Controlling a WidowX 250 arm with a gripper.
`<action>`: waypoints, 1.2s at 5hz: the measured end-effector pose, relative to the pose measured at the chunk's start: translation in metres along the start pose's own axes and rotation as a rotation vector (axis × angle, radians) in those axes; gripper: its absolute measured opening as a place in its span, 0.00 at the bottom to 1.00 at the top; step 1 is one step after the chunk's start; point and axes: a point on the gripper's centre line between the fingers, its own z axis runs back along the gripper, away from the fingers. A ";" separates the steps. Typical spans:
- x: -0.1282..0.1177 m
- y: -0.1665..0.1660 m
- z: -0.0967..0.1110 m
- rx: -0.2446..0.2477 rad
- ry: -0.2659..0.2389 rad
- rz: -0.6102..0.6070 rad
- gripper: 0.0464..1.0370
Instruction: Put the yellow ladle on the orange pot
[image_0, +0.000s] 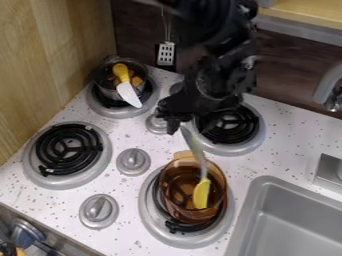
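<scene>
Now your pincer (178, 125) is open by the yellow ladle (202, 194), head inside the orange pot (194, 215); the saucepan (107, 89) behind it holds a spatula (128, 93).

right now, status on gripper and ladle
Gripper by top of ladle handle. Yellow end in orange pot. Metal pot on far burner, likely not in the way.

4 burners (67, 185) lie left of the sink (294, 225), with knobs (133, 161) between them. A pot (184, 213) sits on the front-right burner, the head of a ladle (202, 194) inside; a saucepan (109, 90) sits back-left.
</scene>
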 end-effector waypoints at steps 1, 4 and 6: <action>0.002 0.024 -0.010 0.027 -0.035 -0.041 0.97; 0.020 0.120 -0.013 -0.052 0.233 -0.152 0.96; 0.042 0.133 -0.034 -0.016 0.147 -0.370 0.96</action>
